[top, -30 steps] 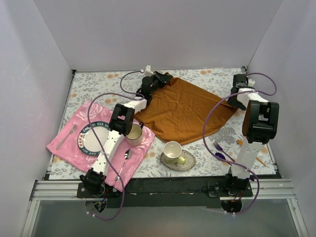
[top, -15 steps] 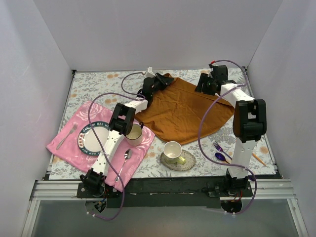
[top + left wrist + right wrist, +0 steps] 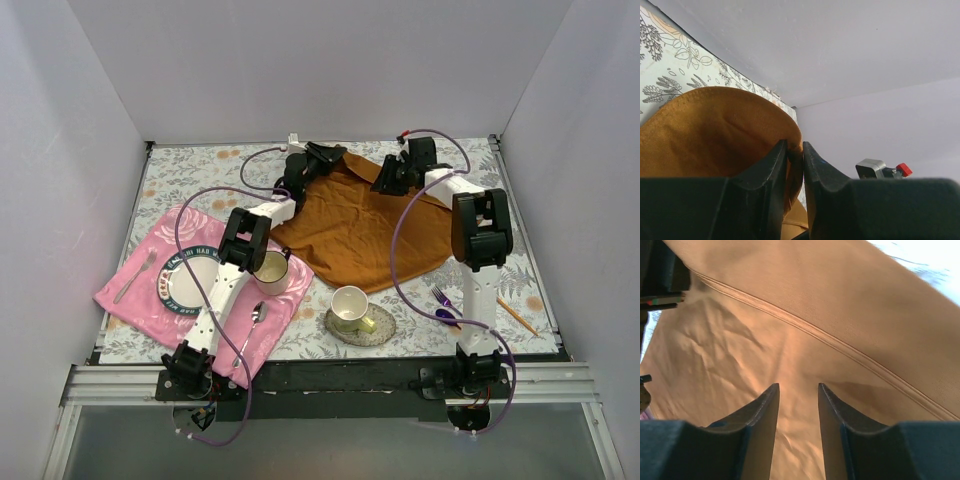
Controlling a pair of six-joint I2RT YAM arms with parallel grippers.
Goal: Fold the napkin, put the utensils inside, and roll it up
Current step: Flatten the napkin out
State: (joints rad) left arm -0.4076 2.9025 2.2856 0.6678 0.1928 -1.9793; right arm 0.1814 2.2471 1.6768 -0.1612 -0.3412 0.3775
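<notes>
Your left hand was clamped on a raised fold of the napkin, which lay spread at the far side of the tabletop. Your right hand hovered just over the napkin's far right part, fingers apart, gripping nothing. The fork, spoon and thin orange stick lay at the near right, off the napkin.
</notes>
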